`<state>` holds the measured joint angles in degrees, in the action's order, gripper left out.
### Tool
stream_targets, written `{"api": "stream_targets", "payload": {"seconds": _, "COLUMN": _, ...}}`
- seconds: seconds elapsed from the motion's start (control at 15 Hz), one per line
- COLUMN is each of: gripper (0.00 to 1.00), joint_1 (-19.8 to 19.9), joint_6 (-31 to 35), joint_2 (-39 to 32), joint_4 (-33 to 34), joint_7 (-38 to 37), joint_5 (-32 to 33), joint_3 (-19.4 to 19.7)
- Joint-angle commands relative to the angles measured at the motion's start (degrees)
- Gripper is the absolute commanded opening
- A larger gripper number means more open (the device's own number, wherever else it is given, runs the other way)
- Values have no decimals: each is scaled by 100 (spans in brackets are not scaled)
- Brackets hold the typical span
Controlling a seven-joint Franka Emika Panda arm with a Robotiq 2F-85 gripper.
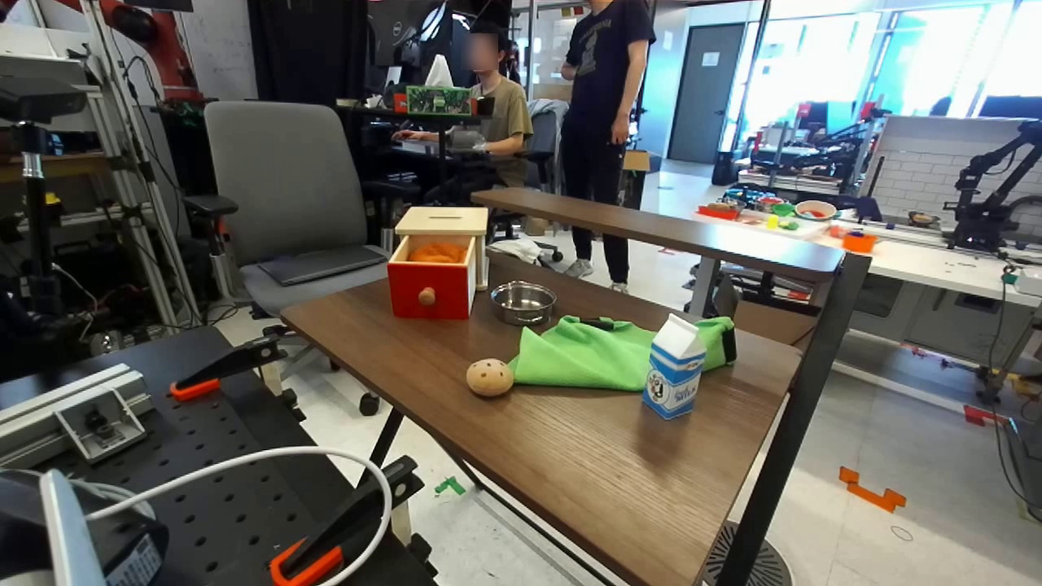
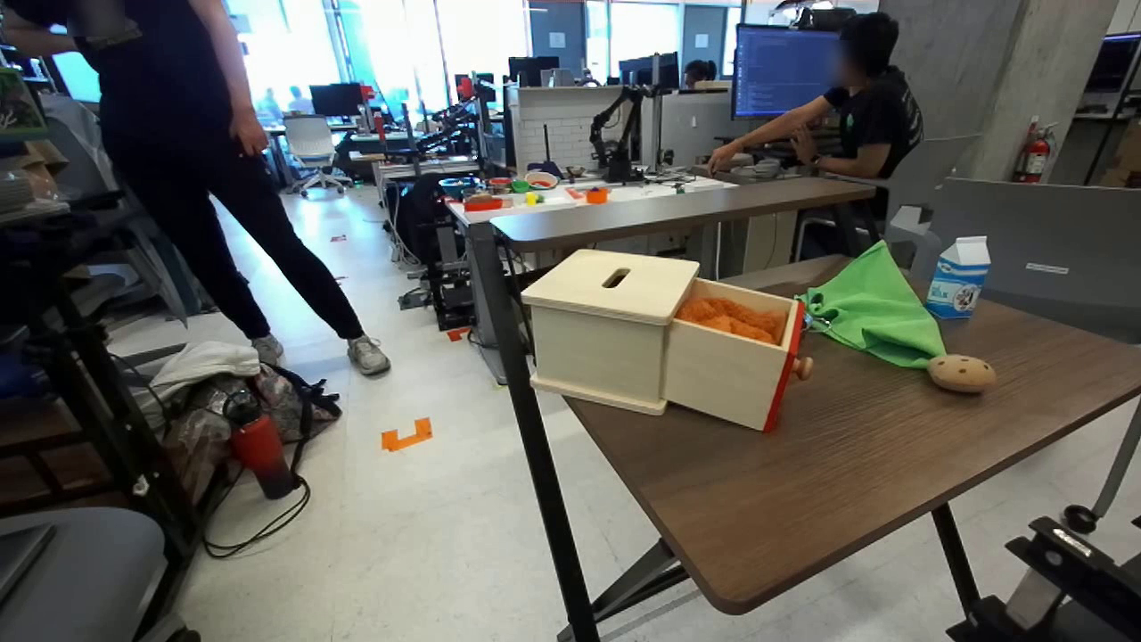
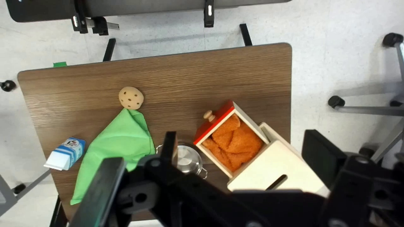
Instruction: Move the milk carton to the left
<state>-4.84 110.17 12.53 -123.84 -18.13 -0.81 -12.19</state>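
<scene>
Spread wide, the gripper [image 3: 240,153] hangs over the bench [image 3: 202,75], fingers [image 3: 322,159] well apart; in the wrist view, part of a wooden box [image 2: 597,348] shows in the gap between them. That box sits at a corner where the long edge under the raised shelf [image 1: 651,221] meets a short edge; its slotted lid [image 2: 579,285] is on. The drawer [image 2: 726,383] is pulled out, its red front [image 1: 407,286] and wooden knob [image 1: 426,296] angled toward the opposite long edge, and folded orange cloth [image 3: 236,142] fills much of it. Just beside the drawer, farther along the shelf edge, is a steel bowl [image 1: 521,313], partly hidden by the gripper in the wrist view; the inside that shows is bare metal.

Bare wood runs along the long edge nearest the black perforated platform [image 1: 220,423], reaching deepest between the drawer and a tan spotted lump [image 3: 131,97]. That lump touches the tip of a green cloth [image 3: 116,148], which spreads from there toward the shelf edge.

The milk carton [image 1: 674,370] stands upright near the other short edge, just beside the green cloth, with bench surface showing between it and the corner on the platform side. It is well apart from the gripper: in the wrist view it lies outside the finger gap, past the cloth, toward that short edge.
</scene>
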Motion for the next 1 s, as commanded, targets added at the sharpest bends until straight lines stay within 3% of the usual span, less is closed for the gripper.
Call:
{"api": "stream_targets", "payload": {"seconds": 0.0, "gripper": 100, "joint_1": 268, "joint_6": 129, "joint_2": -806, "joint_4": 670, "joint_7": -235, "joint_5": 323, "joint_3": 347}}
{"api": "stream_targets", "payload": {"seconds": 0.6, "gripper": 100, "joint_1": 892, "joint_6": 1913, "joint_2": -2569, "joint_4": 1368, "joint_7": -575, "joint_5": 1458, "joint_3": 1619}}
{"api": "stream_targets", "payload": {"seconds": 0.8, "gripper": 100, "joint_1": 884, "joint_6": 1748, "joint_2": -3269, "joint_4": 1909, "joint_7": -939, "joint_5": 1300, "joint_3": 1951}}
{"api": "stream_targets", "payload": {"seconds": 0.87, "gripper": 100, "joint_1": 844, "joint_6": 1899, "joint_2": -2800, "joint_4": 1378, "joint_7": -619, "joint_5": 1279, "joint_3": 1929}}
{"api": "stream_targets", "payload": {"seconds": 0.93, "gripper": 100, "joint_1": 844, "joint_6": 1899, "joint_2": -3021, "joint_4": 1532, "joint_7": -709, "joint_5": 1272, "joint_3": 2008}}
